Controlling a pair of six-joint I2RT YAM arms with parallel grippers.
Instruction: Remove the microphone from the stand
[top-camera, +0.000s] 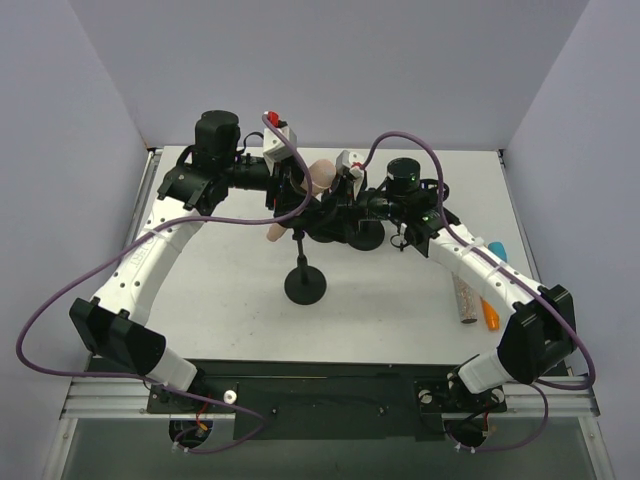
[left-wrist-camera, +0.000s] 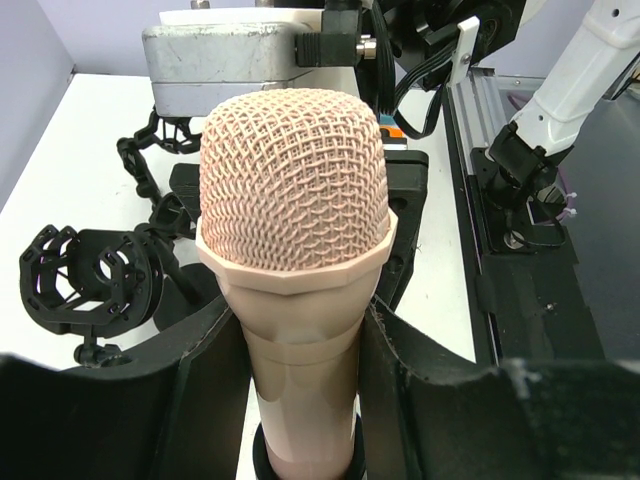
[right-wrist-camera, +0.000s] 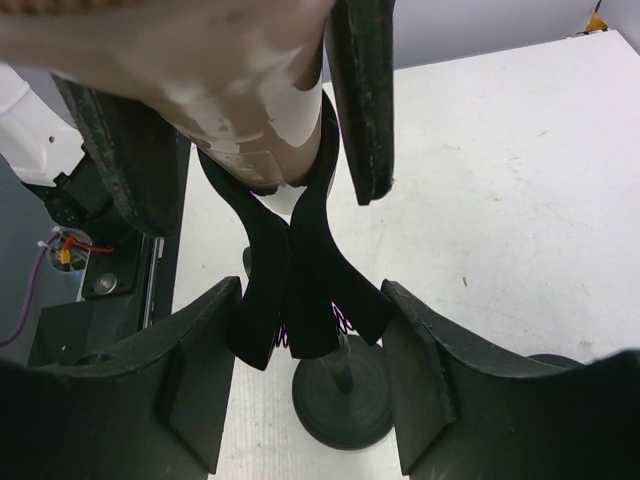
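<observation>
- Left gripper (left-wrist-camera: 300, 345) was clamped on mic (left-wrist-camera: 292, 200) body, below the head.
- Right gripper (right-wrist-camera: 308, 315) was clamped on clip (right-wrist-camera: 290, 285).
- Mic axis ran tilted up out of clip.

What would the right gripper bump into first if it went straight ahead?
Probably the stand's black clip. It is held between the fingers of the right gripper, with the pink microphone just above it. Depth is hard to judge here.

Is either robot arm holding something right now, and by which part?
The left end effector grips the microphone by its handle, just below the mesh head. The right end effector holds the stand's black clip.
</observation>
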